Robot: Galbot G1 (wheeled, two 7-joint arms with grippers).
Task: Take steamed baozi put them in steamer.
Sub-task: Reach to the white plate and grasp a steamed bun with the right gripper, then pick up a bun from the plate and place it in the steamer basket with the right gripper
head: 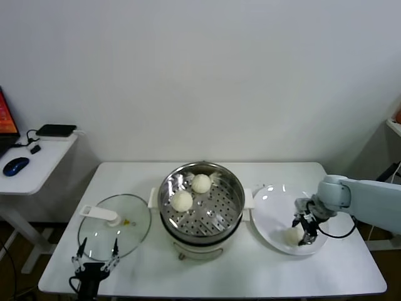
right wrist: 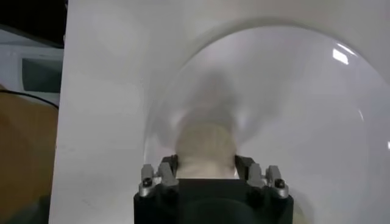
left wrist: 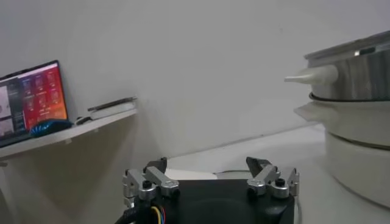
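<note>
- Gripping a steamed baozi [head: 292, 235] on the white plate [head: 269, 204], the right gripper [head: 302, 236] has its fingers pinched on the bun's two sides; right wrist view shows the bun [right wrist: 205, 146] filling the gap between both pads.
- Plate sits right of the steamer [head: 233, 188], its left rim just beside the steamer's white right handle; held bun lies in the plate's near part, close to the near rim.
- Bare table [head: 338, 269] beyond the plate on the right and near sides; table's right edge is not far off.
- Two baozi in the steamer basket: one [head: 201, 183] toward the far side, one [head: 182, 200] nearer and left of it, apart. Right and near parts of the perforated floor are bare.
- Buns are round, no clear long axis or facing.
- Glass lid [head: 135, 222] lies flat left of the steamer, white handle pointing far-left.
- Left gripper [head: 95, 253] parked at the table's near-left edge, near the lid's near rim, fingers spread [left wrist: 210, 179], holding nothing.
</note>
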